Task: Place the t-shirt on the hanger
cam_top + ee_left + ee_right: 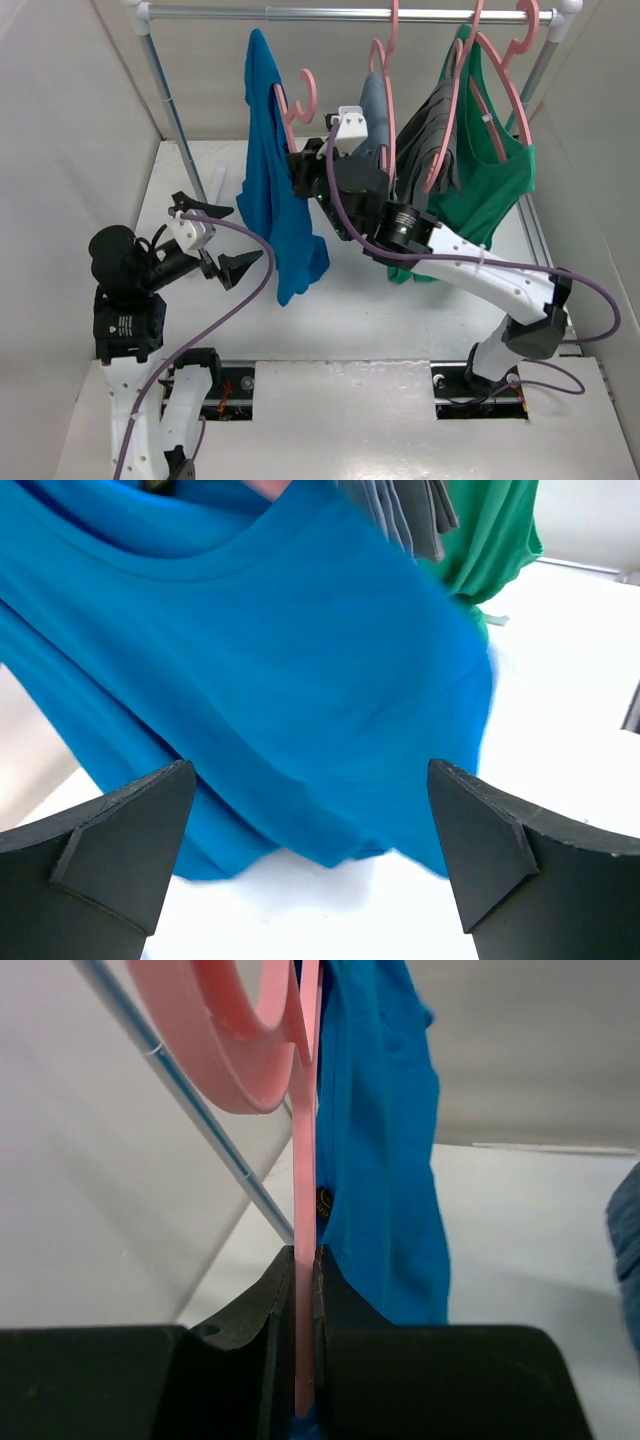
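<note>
The royal-blue t-shirt (pixel 268 190) hangs draped on the pink hanger (pixel 303 100), held up above the table just below the rail. My right gripper (pixel 303 172) is shut on the hanger's stem; in the right wrist view its jaws (pixel 305 1265) pinch the pink hanger (pixel 304 1140), with the t-shirt (pixel 385 1160) just to the right. My left gripper (pixel 222 238) is open and empty, to the left of the shirt's lower edge. In the left wrist view the t-shirt (pixel 290 660) fills the space ahead of my open gripper (pixel 310 825), apart from it.
A silver rail (pixel 350 13) runs across the back, with a slanted post (pixel 175 110) on the left. A grey garment (pixel 432 135) and a green tank top (pixel 495 175) hang on other pink hangers at the right, close behind my right arm. White walls enclose both sides.
</note>
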Controlling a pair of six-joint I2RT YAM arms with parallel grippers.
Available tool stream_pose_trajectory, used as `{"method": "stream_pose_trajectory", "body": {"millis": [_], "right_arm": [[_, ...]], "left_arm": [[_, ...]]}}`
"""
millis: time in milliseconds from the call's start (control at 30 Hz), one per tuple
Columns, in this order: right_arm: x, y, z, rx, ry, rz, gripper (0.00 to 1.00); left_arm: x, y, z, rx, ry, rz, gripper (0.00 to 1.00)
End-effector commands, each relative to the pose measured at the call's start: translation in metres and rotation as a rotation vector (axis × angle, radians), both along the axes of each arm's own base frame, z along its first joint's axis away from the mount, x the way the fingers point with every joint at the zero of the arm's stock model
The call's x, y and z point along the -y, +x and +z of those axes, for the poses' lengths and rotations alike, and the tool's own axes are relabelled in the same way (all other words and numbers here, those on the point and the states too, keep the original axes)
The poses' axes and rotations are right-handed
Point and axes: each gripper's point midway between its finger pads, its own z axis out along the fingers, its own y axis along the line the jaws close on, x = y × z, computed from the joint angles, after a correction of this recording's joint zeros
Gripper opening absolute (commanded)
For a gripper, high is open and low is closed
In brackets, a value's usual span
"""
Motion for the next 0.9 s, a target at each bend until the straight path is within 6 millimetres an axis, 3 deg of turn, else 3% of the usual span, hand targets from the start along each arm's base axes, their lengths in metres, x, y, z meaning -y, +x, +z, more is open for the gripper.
{"method": "stream_pose_trajectory", "body": {"millis": [0,67,200,333,433,467,733,867], "right_arm": [[-0.014,0.007,0.021,-0.013,0.264,-0.054,0.0],[-0.026,0.006,0.011,-0.033,0.269,-0.066,0.0],[-0.051,0.021,-0.014,-0.071,0.277,-0.112,0.0],[-0.067,0.031,-0.028,-0.077,0.262,-0.137,0.0],[-0.079,0.035,-0.037,-0.086,0.255,-0.125,0.0],[-0.078,0.034,-0.032,-0.086,0.275,-0.124,0.0],[-0.097,0.042,-0.051,-0.106,0.285,-0.133,0.0],[-0.097,0.044,-0.052,-0.105,0.286,-0.144,0.0]], "left_arm": [[0.005,-0.003,-0.008,-0.073,-0.034,-0.034,1.0],[0.004,0.005,-0.016,-0.129,-0.041,-0.017,1.0],[-0.005,0.025,-0.026,-0.168,-0.023,0.072,1.0],[-0.012,0.043,-0.031,-0.171,0.001,0.127,1.0],[-0.02,0.061,-0.047,-0.205,0.036,0.184,1.0],[-0.021,0.066,-0.051,-0.206,0.054,0.181,1.0],[-0.025,0.08,-0.095,-0.218,0.138,0.183,1.0],[-0.018,0.075,-0.101,-0.194,0.153,0.134,1.0]]}}
